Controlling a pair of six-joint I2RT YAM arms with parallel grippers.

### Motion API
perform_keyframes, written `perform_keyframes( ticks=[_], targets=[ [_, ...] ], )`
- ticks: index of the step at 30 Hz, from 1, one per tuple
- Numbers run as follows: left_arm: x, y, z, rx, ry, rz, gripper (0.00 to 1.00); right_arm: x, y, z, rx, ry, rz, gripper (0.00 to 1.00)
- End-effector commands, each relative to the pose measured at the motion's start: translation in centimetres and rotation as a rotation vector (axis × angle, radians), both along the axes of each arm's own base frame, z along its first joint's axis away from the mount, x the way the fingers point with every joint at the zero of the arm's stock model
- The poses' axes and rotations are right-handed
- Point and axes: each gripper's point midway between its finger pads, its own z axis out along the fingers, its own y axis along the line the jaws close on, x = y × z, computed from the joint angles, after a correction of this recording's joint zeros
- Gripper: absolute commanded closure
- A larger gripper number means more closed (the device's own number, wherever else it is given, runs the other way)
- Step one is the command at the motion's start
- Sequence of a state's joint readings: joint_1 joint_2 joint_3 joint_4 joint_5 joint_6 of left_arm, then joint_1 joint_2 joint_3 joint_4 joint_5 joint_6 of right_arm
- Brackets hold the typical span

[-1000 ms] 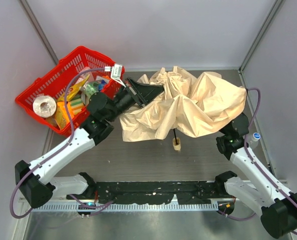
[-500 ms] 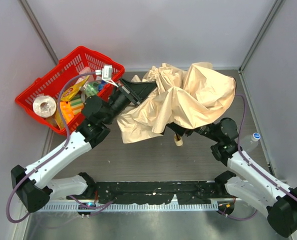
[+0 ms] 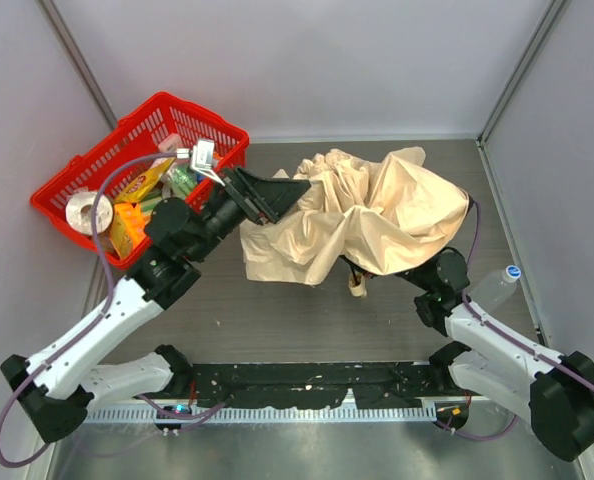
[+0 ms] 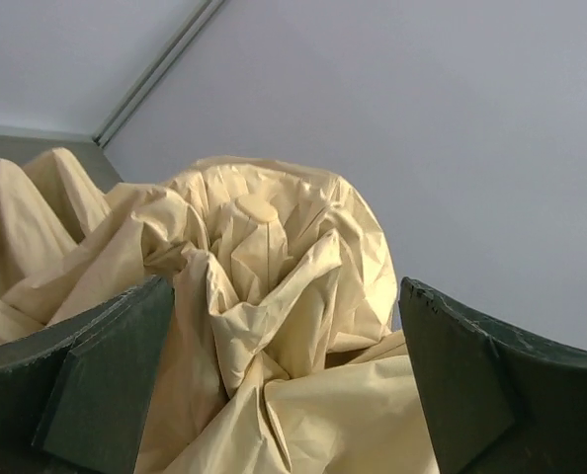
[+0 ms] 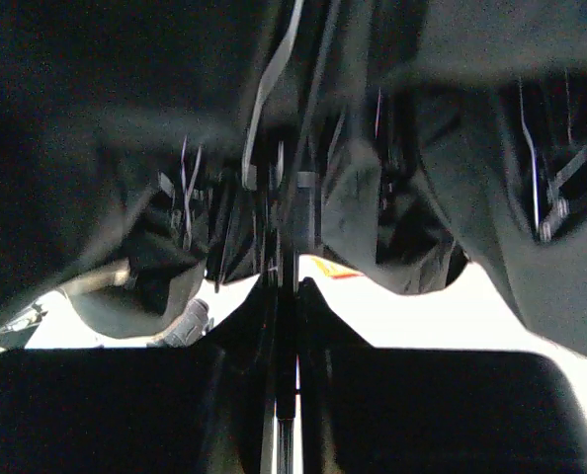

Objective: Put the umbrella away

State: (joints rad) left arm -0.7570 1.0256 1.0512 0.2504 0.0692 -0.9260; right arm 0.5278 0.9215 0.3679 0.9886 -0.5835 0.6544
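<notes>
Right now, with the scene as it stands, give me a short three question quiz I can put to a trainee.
1. True or false: the left tool stands open, facing the crumpled beige fabric umbrella.
2. Where does the red plastic mesh basket sit in the overhead view? A) far left B) far right C) near centre
3. What hides the right tool from the overhead camera?
Key: 1 true; 2 A; 3 the umbrella's fabric, draped over it.
</notes>
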Motion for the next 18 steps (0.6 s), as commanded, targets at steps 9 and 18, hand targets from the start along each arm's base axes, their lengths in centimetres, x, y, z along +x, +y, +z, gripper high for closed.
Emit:
perform_keyframes(
  ticks=[9,18],
  targets=[
    [-1.4,4.5,1.1,0.167,-0.095,0.141,0.0,-3.0,-1.0,7.6,0.14,-0.18,0.135,0.99],
    [-3.7,-1.9,4.6,0.091,-0.309,-0.204,0.0,-3.1,-0.5,7.5,0.109,-0.158,0.174,0.99]
  ],
)
